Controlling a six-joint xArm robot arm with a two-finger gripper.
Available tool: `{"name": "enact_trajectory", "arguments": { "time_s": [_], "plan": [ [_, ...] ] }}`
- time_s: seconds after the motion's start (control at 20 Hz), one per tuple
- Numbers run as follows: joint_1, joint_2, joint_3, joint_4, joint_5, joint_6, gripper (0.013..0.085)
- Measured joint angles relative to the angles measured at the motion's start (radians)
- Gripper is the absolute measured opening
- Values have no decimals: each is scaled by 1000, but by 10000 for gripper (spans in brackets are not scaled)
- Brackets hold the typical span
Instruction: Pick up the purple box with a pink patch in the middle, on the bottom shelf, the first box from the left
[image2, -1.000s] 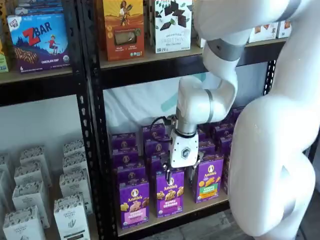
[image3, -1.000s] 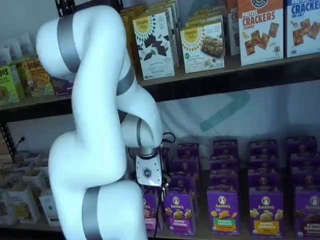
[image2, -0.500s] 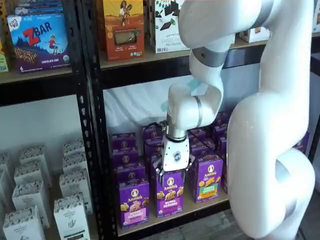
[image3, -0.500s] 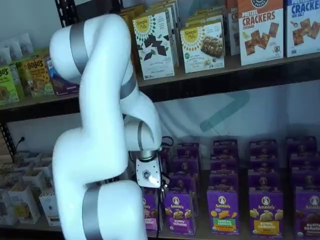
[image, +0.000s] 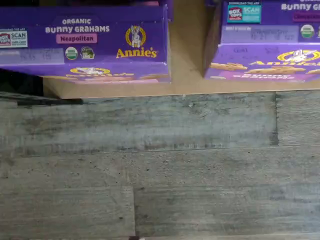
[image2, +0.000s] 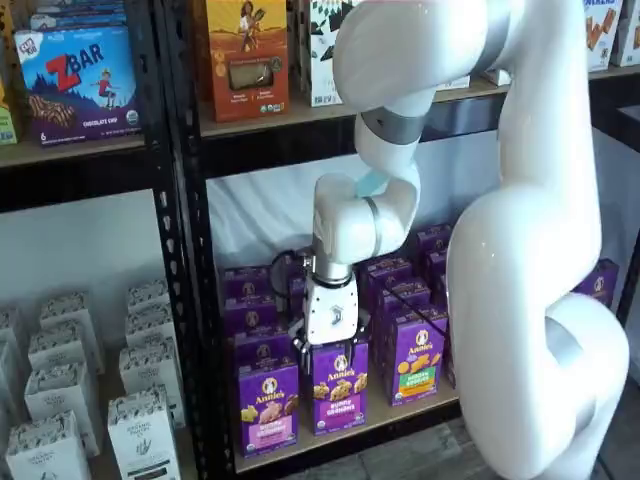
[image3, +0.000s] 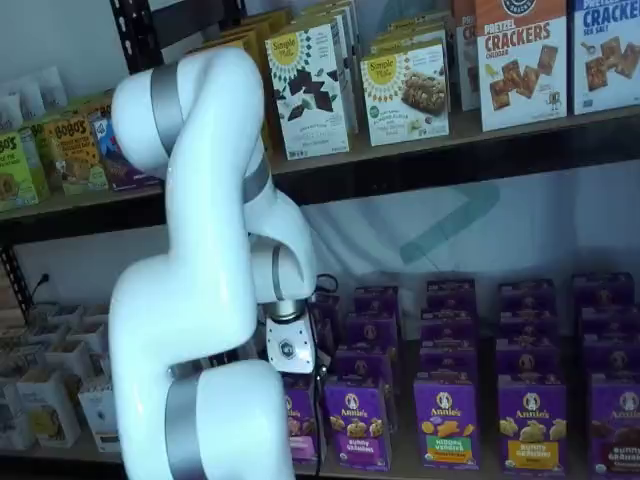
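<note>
We see the gripper (image2: 327, 352) sliding toward nine o'clock, nearing the purple box (image2: 268, 404) on the bottom shelf (image2: 400, 412), jaws apparently wide open and empty.

claw (image2: 327, 352) shifted left along the bottom shelf (image2: 400, 412), nearer the purple box (image2: 268, 405)

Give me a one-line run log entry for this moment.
phase: approach | hand: open, empty, above front row | target: purple box with pink panel, untouched, upright at front of bottom shelf | next: shift toward target, likely
</note>
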Motion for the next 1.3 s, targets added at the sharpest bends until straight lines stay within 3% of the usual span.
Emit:
{"name": "enact_trajectory", "arguments": {
  "time_s": [0.3,0.95,1.3],
  "plan": [
    [2,70,-86,-17,29,19,850],
    [8,185,-238,25,21,-13,850],
    [13,205,-279,0,18,14,850]
  ]
}}
